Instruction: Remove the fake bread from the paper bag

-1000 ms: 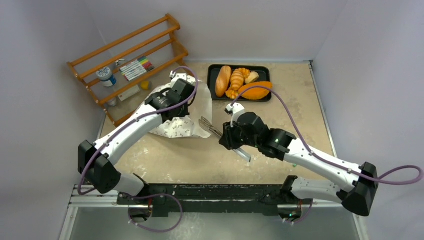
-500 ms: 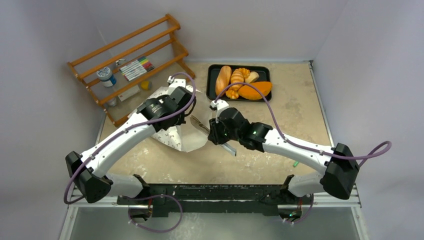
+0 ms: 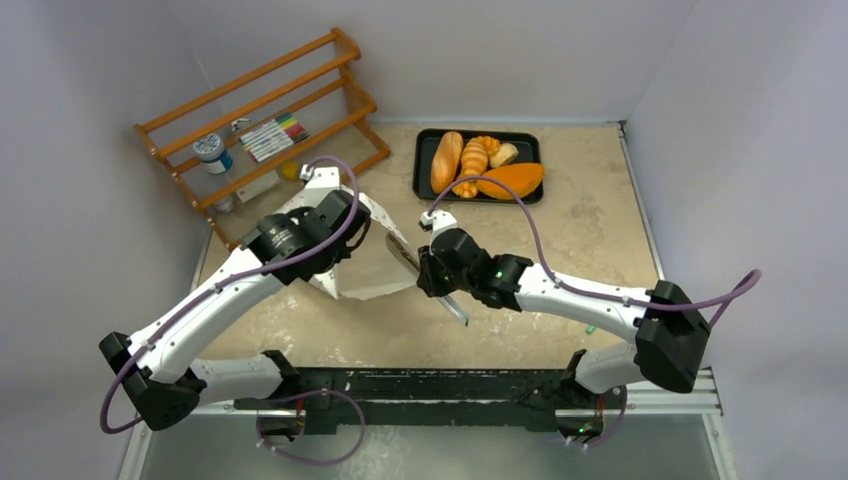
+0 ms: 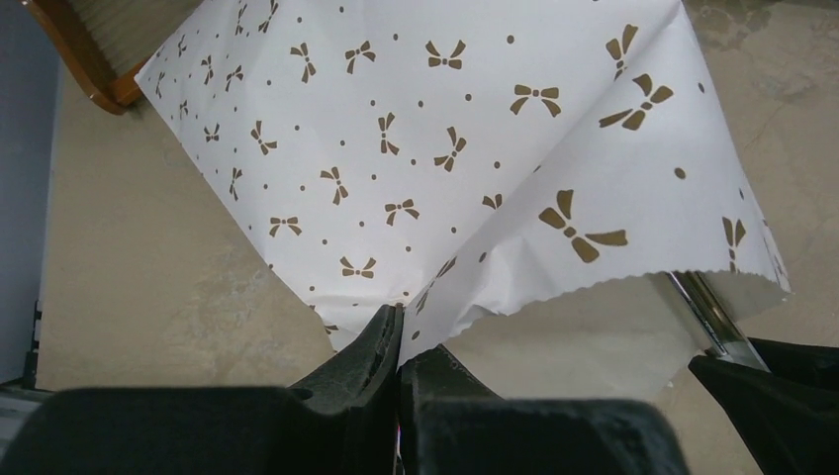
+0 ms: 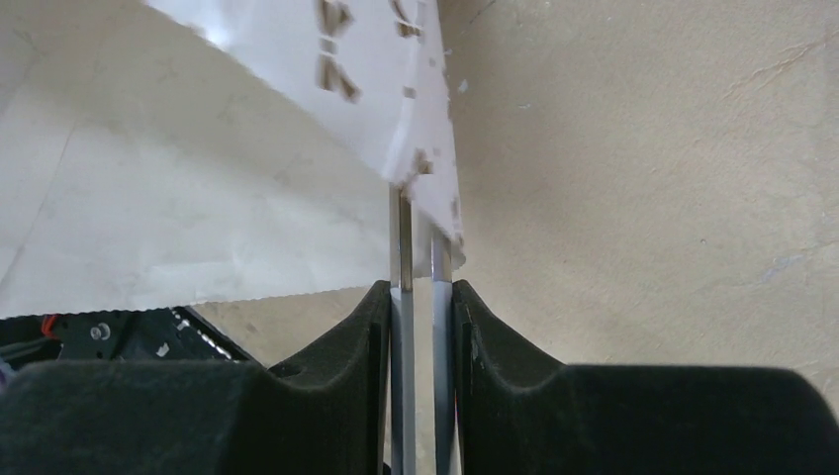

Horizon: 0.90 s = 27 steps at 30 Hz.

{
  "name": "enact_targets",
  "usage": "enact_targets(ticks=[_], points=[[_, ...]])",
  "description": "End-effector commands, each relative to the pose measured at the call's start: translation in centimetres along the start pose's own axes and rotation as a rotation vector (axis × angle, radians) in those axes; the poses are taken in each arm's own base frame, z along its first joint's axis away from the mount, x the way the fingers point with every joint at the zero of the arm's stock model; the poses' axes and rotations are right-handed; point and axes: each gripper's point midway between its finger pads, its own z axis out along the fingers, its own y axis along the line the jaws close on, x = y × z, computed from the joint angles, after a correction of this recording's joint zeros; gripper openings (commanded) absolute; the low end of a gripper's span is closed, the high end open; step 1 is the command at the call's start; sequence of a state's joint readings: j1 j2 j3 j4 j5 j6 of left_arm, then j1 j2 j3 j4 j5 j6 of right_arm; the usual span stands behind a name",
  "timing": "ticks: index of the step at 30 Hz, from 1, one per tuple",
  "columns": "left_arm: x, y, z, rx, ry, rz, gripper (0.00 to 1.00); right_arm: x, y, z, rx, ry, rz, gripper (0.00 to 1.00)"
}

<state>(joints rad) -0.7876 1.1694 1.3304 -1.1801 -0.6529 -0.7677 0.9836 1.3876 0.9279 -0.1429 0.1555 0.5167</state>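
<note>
Left wrist view: left fingers [image 4: 379, 344] pinch the rim of the bag [image 4: 416, 129], holding its mouth up toward the right fingers [image 5: 368, 322], which clamp tongs [image 5: 400, 247] pointing into it; any bread inside is hidden.

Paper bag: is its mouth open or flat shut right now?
Open. The left gripper pinches the paper bag by its scalloped rim, lifting it off the table, and tongs reach into the gap.
</note>
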Motion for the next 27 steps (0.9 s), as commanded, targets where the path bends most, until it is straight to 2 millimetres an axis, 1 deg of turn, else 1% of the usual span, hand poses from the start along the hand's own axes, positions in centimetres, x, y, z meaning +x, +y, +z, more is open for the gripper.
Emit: enact_targets(ticks=[1,2,4,6,9,15,19,23,27], points=[[0.6,0.9,0.7,-0.051,-0.028,-0.004,0.0,-1.8,0.4,-1.0,0.044,-0.081,-0.001,0.27],[1.0,0.7,1.0,-0.046,-0.03,-0.004,0.0,-2.8,1.4,-1.5,0.026,-0.1,-0.006,0.27],[1.8,0.4,1.5,-0.031,-0.033,-0.013,0.0,-3.9,2.8,-2.2,-0.007,-0.119,-0.014,0.27],[2.6,0.3,1.9,-0.023,-0.03,-0.022,0.0,-4.1,3.6,-2.2,-0.031,-0.118,-0.02,0.27],[3.3,0.3,2.2,-0.012,-0.034,-0.04,0.0,-4.0,4.5,-1.5,-0.057,-0.102,-0.018,0.27],[3.1,-0.5,2.2,0.015,-0.051,-0.054,0.0,-3.5,6.7,0.3,-0.109,-0.084,-0.025,0.27],[2.9,-1.7,2.0,0.05,-0.062,-0.067,0.0,-3.1,8.4,1.3,-0.166,-0.074,-0.033,0.27],[3.8,-2.5,2.4,0.055,-0.054,-0.052,0.0,-3.5,9.7,2.4,-0.178,-0.1,-0.045,0.27],[3.8,-3.1,2.5,0.062,-0.06,-0.052,0.0,-4.0,10.2,3.4,-0.162,-0.127,-0.04,0.29]])
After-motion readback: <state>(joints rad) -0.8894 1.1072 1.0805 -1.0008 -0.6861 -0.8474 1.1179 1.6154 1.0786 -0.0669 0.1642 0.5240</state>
